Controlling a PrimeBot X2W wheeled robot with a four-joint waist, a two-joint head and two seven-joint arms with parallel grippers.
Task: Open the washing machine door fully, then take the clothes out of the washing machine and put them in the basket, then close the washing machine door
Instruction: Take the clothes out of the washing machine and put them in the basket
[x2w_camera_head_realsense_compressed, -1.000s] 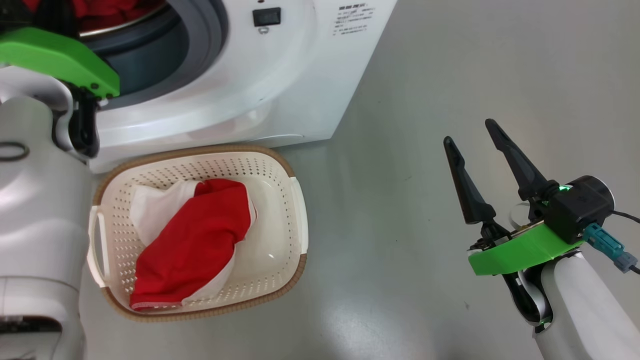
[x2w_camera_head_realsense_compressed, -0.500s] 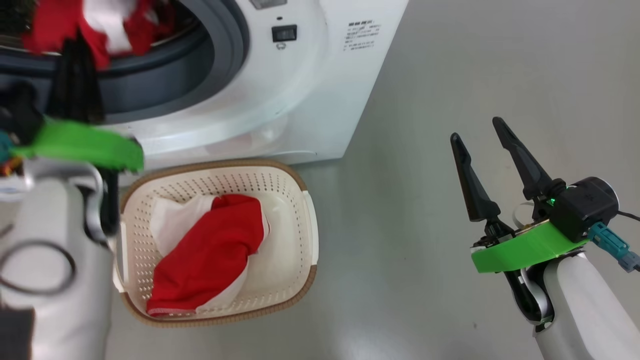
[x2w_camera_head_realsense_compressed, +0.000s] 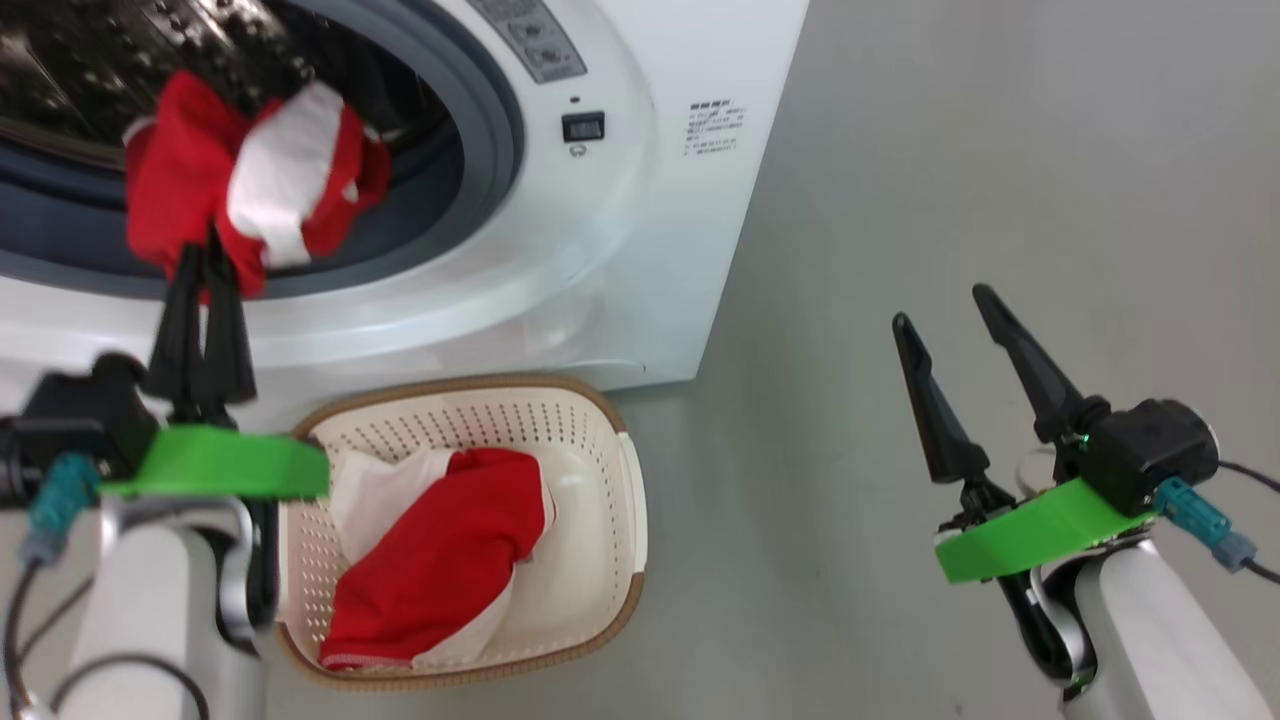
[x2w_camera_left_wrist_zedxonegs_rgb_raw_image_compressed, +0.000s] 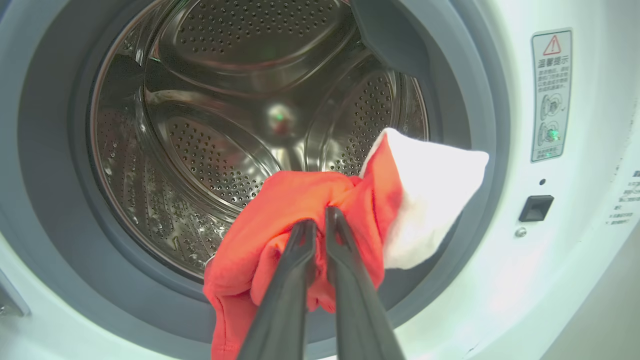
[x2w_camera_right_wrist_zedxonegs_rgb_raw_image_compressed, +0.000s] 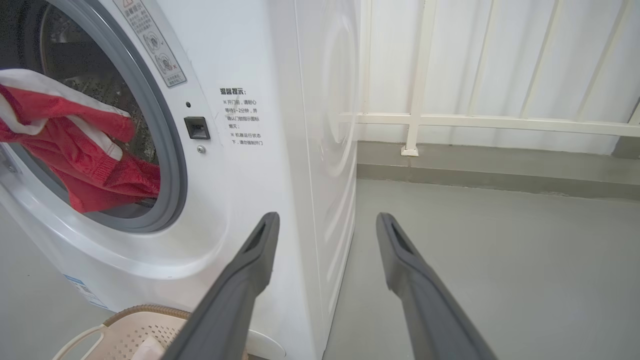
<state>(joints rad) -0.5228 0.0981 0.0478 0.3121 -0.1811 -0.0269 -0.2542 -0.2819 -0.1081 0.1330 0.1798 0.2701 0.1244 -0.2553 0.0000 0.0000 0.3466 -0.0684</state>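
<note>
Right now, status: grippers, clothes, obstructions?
Left gripper shut on red garment at drum mouth. Right gripper open, empty; second garment in basket. Nothing seen blocking the drop.

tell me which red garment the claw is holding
The garment at the washing machine mouth, pinched in the left claw; the other garment lies in the basket.

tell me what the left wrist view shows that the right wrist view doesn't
Left wrist view: the left gripper shut on the red-and-white garment, and the back wall of the steel drum. Right wrist view: the open right gripper, the rim of the basket, the side of the washing machine and a white railing. Both: that garment at the mouth, the grey seal and the warning label.
</note>
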